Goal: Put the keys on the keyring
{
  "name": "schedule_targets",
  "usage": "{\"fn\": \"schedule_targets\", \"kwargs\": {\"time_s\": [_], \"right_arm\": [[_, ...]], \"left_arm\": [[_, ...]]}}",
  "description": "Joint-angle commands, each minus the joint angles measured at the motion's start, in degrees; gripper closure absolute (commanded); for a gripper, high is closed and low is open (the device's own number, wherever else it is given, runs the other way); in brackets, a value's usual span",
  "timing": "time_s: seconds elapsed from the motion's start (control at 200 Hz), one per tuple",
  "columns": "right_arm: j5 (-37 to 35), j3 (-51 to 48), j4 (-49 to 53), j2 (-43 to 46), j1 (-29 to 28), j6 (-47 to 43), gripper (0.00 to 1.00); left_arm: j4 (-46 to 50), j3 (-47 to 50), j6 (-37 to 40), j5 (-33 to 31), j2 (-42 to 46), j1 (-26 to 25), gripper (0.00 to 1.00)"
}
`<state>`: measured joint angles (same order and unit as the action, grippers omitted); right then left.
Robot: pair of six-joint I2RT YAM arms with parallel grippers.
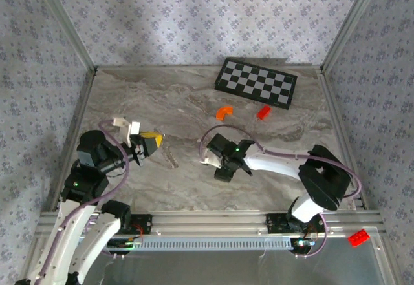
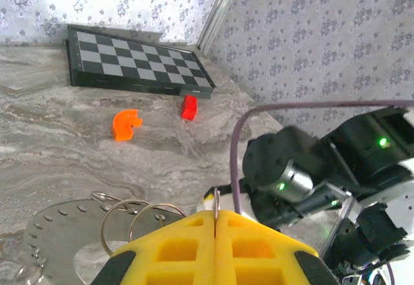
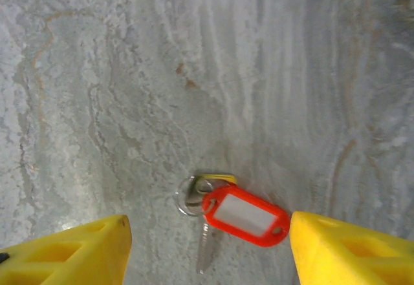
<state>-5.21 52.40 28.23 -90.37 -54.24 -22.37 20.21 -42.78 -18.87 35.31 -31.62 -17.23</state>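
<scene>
Bright reds and orange on grey marble.
Grey-veined marbled table [image 1: 162,97]; black-and-white checkered board [image 1: 257,83]; orange arc [image 1: 224,112]; red brick [image 1: 263,112]; keys [image 3: 246,217] red-tagged, silvery; silvery keyring [image 2: 215,212]; grey floral wallpaper [image 1: 194,13].

Place: we read this as a robot test cell in a lab.
Walls: we see grey floral-patterned wall panels [image 1: 194,13] set in silvery aluminium frame posts [image 1: 65,23].
Floor: a grey marble-look tabletop [image 1: 162,97], boxed in by those walls.
Mounting: two black-and-white robot arms [image 1: 275,163] bolted to a slotted aluminium rail [image 1: 213,219].
Props: a black-and-white checkered board [image 1: 257,83], an orange curved arc piece [image 1: 224,111], a small red block [image 1: 263,112].
</scene>
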Motion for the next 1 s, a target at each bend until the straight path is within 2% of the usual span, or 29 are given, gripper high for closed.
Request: {"fn": "schedule_targets", "kwargs": {"time_s": [0.0,0.1,0.25,0.465,0.58,0.845,0.994], "right_arm": [[0.29,-0.49,0.49,-1.43,-1.02,0.31,0.29],[1.02,-0.15,1.63,-3.1,-0.99,0.61,0.28],[2.44,1.75,3.29,-5.49,-0.47,0.49,0.33],[2.8,4.07,4.51,-8.64,0.4,0.32,0.48],[2.67,4.86,4.94,-9.74,0.74,0.4,0.6],[-0.57,6.68,5.5,-10.35,2.5,2.2,0.8],[2.05,7.74,5.9,-9.72,3.85,3.93,0.91]], "left_arm": [[-5.96,-0.47,-2.58,0.34,0.2,0.27,1.0],[-6.42,0.26,-2.57,0.31,-0.02,0.27,1.0],[-9.0,1.45,-3.97,1.41,-0.46,0.27,1.0],[-8.61,1.23,-3.63,1.43,-0.39,0.4,1.0],[-8.44,1.09,-3.47,1.43,-0.21,0.49,1.0],[-9.38,1.29,-3.88,2.2,-0.79,0.46,1.0],[-10.13,1.7,-4.55,2.48,-0.86,0.45,1.0]]}}
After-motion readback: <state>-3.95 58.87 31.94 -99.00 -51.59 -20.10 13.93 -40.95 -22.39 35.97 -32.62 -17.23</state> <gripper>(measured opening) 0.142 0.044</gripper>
